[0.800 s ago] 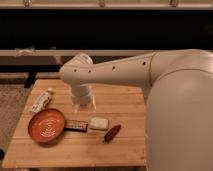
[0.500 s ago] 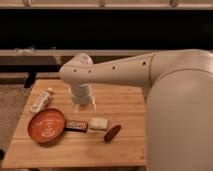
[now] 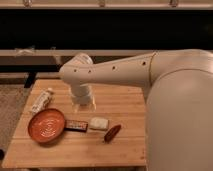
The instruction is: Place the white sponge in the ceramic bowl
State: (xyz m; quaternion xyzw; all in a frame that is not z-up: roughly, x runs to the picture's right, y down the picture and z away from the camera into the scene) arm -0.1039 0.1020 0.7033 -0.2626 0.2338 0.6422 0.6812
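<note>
Nothing seems to have moved: the gripper (image 3: 84,102) hangs at mid-frame, partly open, and the sponge (image 3: 98,123) lies just below it, right of the lower-left bowl (image 3: 46,125), so grasping is not begun.

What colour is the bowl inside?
Bowl: orange-brown, pale swirls, camera view. Tool hovers behind white sponge.

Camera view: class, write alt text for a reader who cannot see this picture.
A white robot arm hangs its hand over a wooden table, just behind a small white sponge. Left of the sponge in the picture lie a dark bar and an orange-brown bowl; a white tube and a reddish stick lie nearby.
</note>
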